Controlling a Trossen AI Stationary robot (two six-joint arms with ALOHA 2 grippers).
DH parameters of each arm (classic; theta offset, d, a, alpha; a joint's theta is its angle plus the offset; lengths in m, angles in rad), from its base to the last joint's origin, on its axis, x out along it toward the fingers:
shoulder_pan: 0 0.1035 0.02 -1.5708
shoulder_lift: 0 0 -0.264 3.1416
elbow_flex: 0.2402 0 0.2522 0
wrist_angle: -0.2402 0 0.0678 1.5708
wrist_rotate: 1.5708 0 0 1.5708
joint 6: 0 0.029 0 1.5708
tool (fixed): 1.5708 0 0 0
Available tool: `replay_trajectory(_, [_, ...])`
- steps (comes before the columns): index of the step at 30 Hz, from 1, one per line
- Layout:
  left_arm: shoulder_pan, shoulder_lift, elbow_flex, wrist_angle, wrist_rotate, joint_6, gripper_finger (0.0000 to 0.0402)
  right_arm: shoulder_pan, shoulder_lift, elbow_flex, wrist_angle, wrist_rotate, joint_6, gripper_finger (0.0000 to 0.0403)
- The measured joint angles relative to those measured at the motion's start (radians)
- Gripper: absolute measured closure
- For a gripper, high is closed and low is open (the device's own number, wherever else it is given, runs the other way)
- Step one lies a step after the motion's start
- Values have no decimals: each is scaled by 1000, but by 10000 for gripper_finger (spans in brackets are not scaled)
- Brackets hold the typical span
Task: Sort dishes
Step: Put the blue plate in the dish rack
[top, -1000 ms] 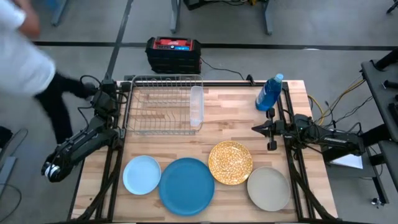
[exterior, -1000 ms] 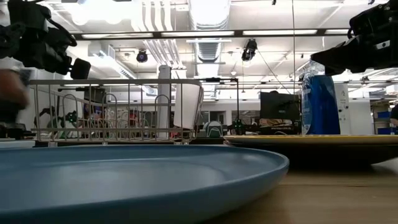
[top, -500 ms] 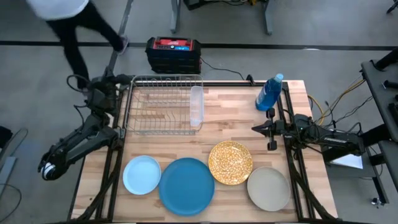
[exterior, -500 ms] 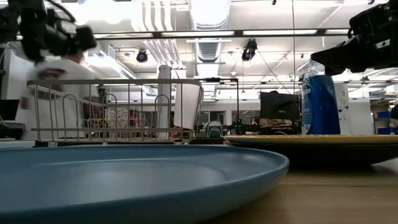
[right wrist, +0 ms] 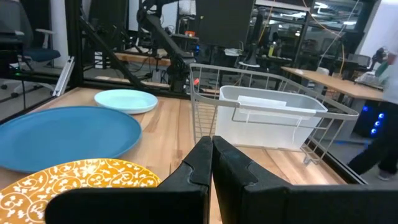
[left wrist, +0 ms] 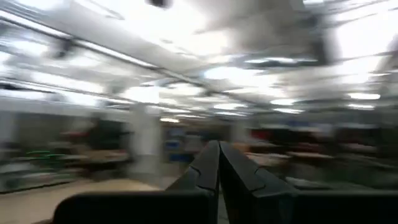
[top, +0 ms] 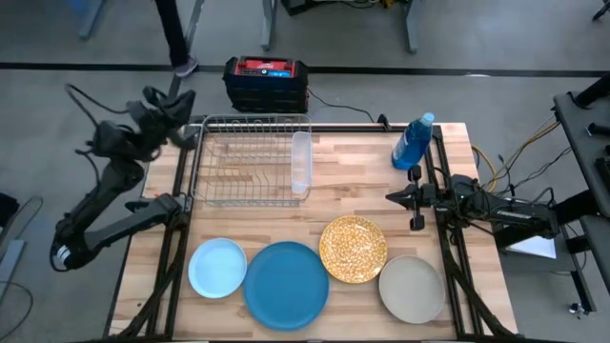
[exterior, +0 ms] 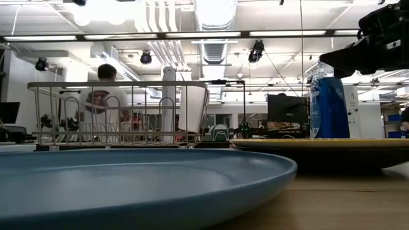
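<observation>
We see four plates in a row along the worktop's front edge: the small pale blue plate nearest the front left corner, the large mid-blue plate just beside it, then the gold speckled plate, whose rim meets the beige-grey plate toward the front right corner. No dark teal plate shows. We judge them stiff, smooth and breakable, lying too flat for a grip from above; a rim pinch looks best, ideally where an edge overhangs or lifts clear of the wood. The big blue one is probably the heaviest and likeliest to tilt in a one-sided hold. Behind them, near the back left corner, stands the wire dish rack with a clear tub at its right end. The right gripper hovers closed and empty at the right edge; the left gripper, also closed on nothing, is raised off the back left corner
</observation>
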Motion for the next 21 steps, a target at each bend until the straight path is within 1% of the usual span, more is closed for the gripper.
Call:
replay_trajectory(2, [-1, 18, 57, -8, 155, -46, 401, 0, 0, 0, 0, 0, 0, 401])
replay_trajectory(6, [-11, 64, 115, -15, 438, -217, 401, 0, 0, 0, 0, 0, 0, 401])
replay_trajectory(7, [-16, 71, 117, -22, 489, -249, 401, 0, 0, 0, 1, 0, 0, 401])
replay_trajectory(8, [-22, 75, 117, -29, 515, -271, 401, 0, 0, 0, 4, 0, -5, 401])
replay_trajectory(10, [-42, 77, 113, -45, 512, -304, 401, 0, 0, 0, 32, 2, -9, 401])
replay_trajectory(12, [-73, 79, 94, -46, 506, -313, 401, 0, 0, 0, 98, 19, 47, 401])
replay_trajectory(14, [-115, 78, 67, -46, 500, -312, 401, 0, 0, 3, 146, 48, 90, 401])
replay_trajectory(16, [-170, 79, 36, -51, 477, -297, 401, -1, 0, 16, 149, 55, 101, 401])
replay_trajectory(18, [-241, 79, 2, -51, 411, -266, 401, -1, 7, 38, 153, 55, 105, 401])
replay_trajectory(21, [-365, 91, -42, -50, 266, -190, 401, -1, 34, 77, 154, 70, 98, 401])
